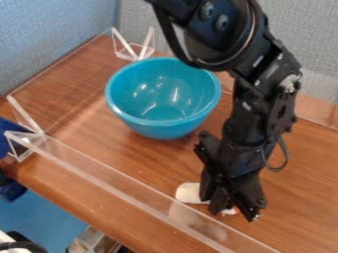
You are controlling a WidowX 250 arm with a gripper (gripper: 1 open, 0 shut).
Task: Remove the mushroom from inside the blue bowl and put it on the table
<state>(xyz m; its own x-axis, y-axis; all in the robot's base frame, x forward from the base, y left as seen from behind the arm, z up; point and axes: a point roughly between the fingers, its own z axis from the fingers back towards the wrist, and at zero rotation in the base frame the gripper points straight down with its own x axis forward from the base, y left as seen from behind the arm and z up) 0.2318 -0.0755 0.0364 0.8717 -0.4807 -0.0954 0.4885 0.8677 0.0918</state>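
The blue bowl point(161, 96) stands on the wood-grain table point(93, 99) at the back left, and nothing shows inside it. The mushroom point(195, 192) lies on the table by the front acrylic wall, its cream stem sticking out to the left. A pale speck of it shows under the black fingers point(238, 201). My gripper point(224, 200) points straight down onto the mushroom, right of the bowl and apart from it. The fingers hide most of the cap, so how far apart they stand is unclear.
A low clear acrylic wall point(119, 183) runs along the front edge just ahead of the mushroom. Clear corner brackets stand at the left point(24, 136) and back point(132, 43). The black arm point(231, 49) rises over the table's right side.
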